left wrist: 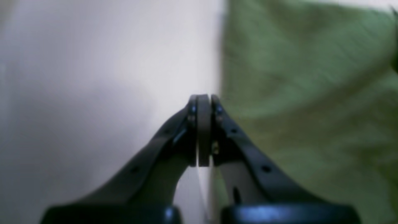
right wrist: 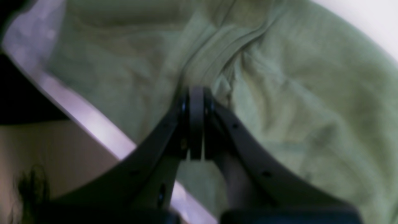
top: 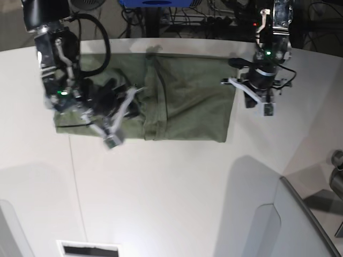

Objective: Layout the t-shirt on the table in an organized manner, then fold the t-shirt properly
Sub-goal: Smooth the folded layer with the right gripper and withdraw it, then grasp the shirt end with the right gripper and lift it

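Observation:
The olive-green t-shirt lies spread across the far part of the white table, with a vertical fold ridge near its middle. My right gripper is shut on a bunched ridge of the t-shirt, and creases run into its tips. In the base view it sits over the shirt's left part. My left gripper is shut with nothing visible between its pads. It hovers at the shirt's edge, bare table to one side. In the base view this gripper stands just right of the shirt.
The table's curved edge runs close to my right gripper, with floor beyond it. Cables and equipment crowd the far side. A grey panel stands at the lower right, and a slot is at the bottom left.

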Available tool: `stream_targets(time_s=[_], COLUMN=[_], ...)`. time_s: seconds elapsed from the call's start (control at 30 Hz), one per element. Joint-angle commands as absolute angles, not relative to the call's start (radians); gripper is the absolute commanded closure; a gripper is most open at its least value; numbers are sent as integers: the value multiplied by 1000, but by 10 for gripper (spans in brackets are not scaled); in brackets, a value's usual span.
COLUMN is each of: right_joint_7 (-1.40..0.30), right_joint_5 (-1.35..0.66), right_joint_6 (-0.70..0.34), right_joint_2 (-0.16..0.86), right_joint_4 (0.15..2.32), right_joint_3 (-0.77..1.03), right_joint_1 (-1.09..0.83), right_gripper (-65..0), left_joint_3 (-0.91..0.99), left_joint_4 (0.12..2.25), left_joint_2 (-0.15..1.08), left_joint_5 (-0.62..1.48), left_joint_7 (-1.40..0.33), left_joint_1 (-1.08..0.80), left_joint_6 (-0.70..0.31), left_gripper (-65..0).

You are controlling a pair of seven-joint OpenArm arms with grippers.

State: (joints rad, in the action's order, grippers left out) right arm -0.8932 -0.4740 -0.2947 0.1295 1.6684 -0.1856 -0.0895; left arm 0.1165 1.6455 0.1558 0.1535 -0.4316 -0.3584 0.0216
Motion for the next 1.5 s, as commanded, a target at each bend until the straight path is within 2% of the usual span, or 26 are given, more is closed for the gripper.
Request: stream_targets(time_s=[0.0,0.1,0.2,0.23,0.3,0.43,0.53,0.67,0.8,1.23,1.43,1.47], right_joint_7=[-886,-911,-1041,-1092,-1188,-1207,-1208,-1214,-1242,-1273,-1314,-1348], right_joint_5=[-473,-519,-611,-619,-621,-619,-619,-625,-625,-630,-806,-831], right_joint_6=[-291,-288,-288,-288,-288,-288,-288,-288,-288,-291,-291,-291], right_joint_2=[139,82,53,61,119,139,157,228,260,248,232,234], right_joint_4=[1712,1741,1725,1719,1707,1699,1695,1658,1592,1601,1589,1575], right_joint_3=[-116,151,395,414,438,499,544,515,516,579,716,737], right_joint_1=[-91,-117,-104,-82,-44,-27,-27,-35,-31,-30,-33,-25], right_gripper=[0,0,-9,-39,-143,-297,-350,-393,-398,-398,-407,-426], left_joint_3=[150,231,282,285,291,291,291,286,291,291,291,291], left_joint_4=[1672,1690,1695,1693,1693,1695,1698,1702,1702,1692,1690,1690], left_joint_2=[165,166,189,199,206,206,203,202,202,200,200,200], left_joint_5=[147,148,150,150,150,150,150,150,150,150,150,150], left_joint_7=[-414,-412,-409,-409,-407,-407,-407,-407,-407,-407,-407,-407], left_joint_1=[-371,-407,-447,-456,-476,-483,-487,-487,-489,-489,-489,-489], left_joint_6=[21,18,18,18,18,18,18,18,18,18,18,18], left_gripper=[0,0,0,0,0,0,0,0,0,0,0,0])
